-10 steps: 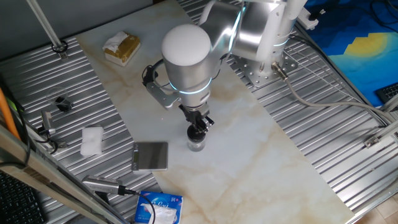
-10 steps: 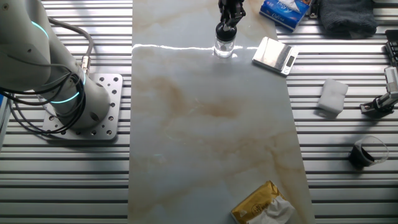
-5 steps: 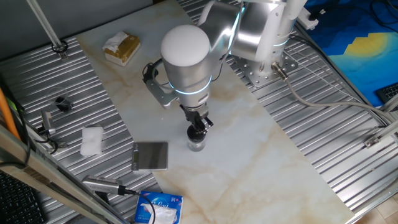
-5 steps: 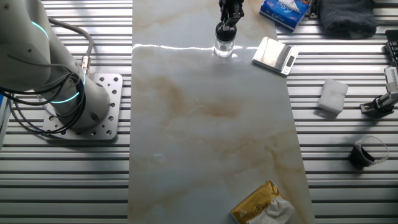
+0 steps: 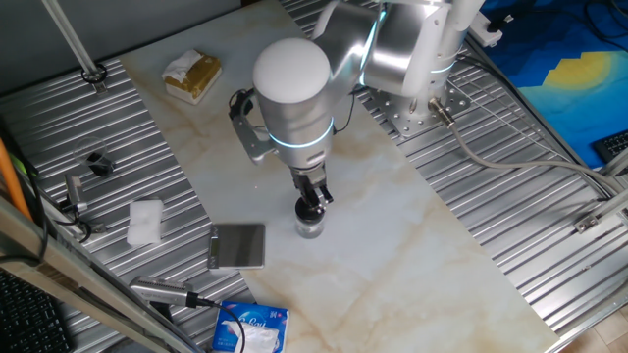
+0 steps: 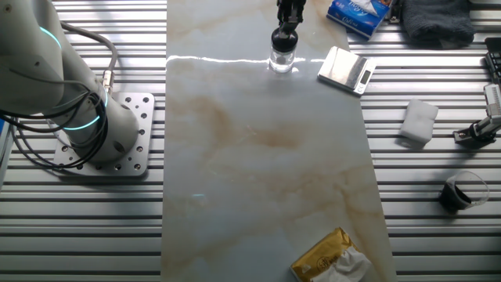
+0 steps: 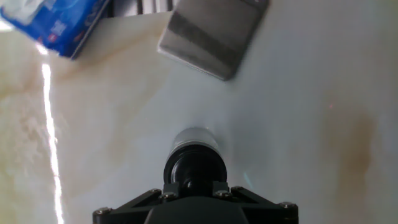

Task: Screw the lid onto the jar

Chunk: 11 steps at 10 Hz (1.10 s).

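The jar (image 5: 310, 229) stands upright on the marble table, near the grey square plate (image 5: 238, 245). The black lid (image 5: 310, 208) sits on top of the jar. My gripper (image 5: 312, 195) comes down from above and is shut on the lid. In the other fixed view the jar (image 6: 282, 62) is at the top, with the lid (image 6: 282, 39) on it and the gripper (image 6: 288, 21) above. In the hand view the lid (image 7: 194, 167) fills the space between my fingers (image 7: 176, 186), and the jar's glass (image 7: 193, 136) shows just beyond it.
The grey plate (image 6: 346, 69) lies beside the jar and a blue packet (image 5: 252, 327) lies past it. A white block (image 5: 145, 222), a yellow packet (image 5: 192, 75) and a small black part (image 5: 97, 161) lie further off. The robot base (image 6: 102, 137) stands at the table's side.
The wrist has turned a little about its vertical axis while the gripper stays on the lid. The jar has not moved on the table.
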Motion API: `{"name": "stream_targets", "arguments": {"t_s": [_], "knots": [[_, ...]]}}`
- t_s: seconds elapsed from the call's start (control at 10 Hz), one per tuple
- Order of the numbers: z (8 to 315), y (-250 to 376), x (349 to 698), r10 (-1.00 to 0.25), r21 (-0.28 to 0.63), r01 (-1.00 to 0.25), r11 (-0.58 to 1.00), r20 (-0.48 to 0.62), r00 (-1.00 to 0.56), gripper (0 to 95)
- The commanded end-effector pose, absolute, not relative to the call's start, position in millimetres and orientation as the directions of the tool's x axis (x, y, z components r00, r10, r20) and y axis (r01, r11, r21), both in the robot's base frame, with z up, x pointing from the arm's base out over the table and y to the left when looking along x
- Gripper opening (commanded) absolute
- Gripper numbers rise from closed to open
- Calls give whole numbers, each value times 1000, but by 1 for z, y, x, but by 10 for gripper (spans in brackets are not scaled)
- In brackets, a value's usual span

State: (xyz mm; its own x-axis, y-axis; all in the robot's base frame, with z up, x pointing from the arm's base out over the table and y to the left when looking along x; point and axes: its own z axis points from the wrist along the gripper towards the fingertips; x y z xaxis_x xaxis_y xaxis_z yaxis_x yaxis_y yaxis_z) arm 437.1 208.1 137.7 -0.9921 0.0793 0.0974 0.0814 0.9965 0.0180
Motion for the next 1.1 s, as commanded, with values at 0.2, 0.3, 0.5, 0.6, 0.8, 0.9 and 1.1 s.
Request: {"name": "stream_targets", "arguments": {"t_s": [0.2,0.3,0.5,0.6,0.8,0.9,1.1], "knots": [[137,208,437,246,59,253,966,110,-963,0],[137,207,437,229,53,235,971,107,-968,0],[137,208,436,193,48,199,979,103,-976,0],[137,208,436,162,40,167,985,100,-982,0],[137,208,436,117,25,119,993,91,-989,190],[137,208,436,92,24,95,995,89,-992,380],[137,207,436,-61,9,-61,998,71,-996,570]]}}
